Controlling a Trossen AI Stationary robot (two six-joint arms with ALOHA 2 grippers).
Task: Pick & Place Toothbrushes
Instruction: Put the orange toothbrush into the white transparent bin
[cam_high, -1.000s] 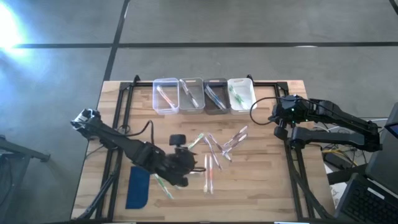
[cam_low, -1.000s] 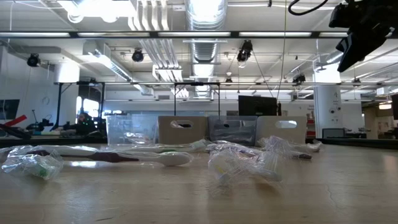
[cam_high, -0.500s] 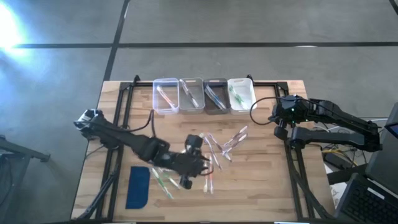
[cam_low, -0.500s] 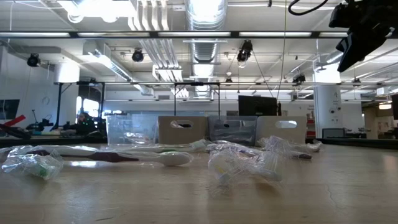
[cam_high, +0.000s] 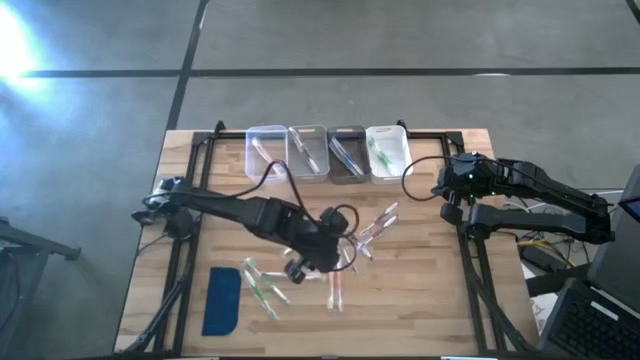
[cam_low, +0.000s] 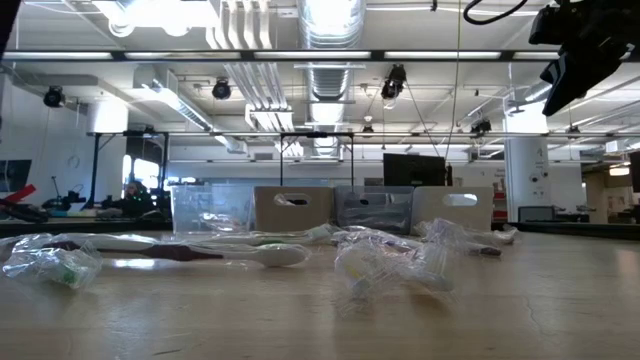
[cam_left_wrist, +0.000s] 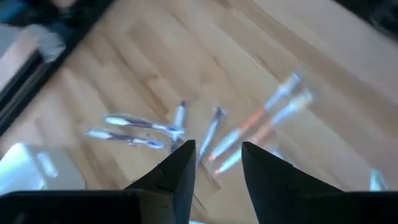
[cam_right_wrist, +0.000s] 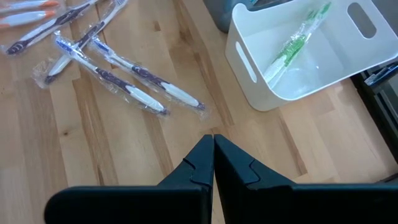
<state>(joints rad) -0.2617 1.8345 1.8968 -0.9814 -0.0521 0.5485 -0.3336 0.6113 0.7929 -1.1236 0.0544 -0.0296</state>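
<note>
Since the toothbrushes (cam_high: 352, 238) scattered mid-table look light, thin and slick in crinkly wrappers, you should pinch one across its stiff handle. Your left gripper (cam_high: 318, 262), fingers parted and empty, hovers over their middle; the right gripper (cam_high: 448, 186), clenched shut, waits at three o'clock.
</note>
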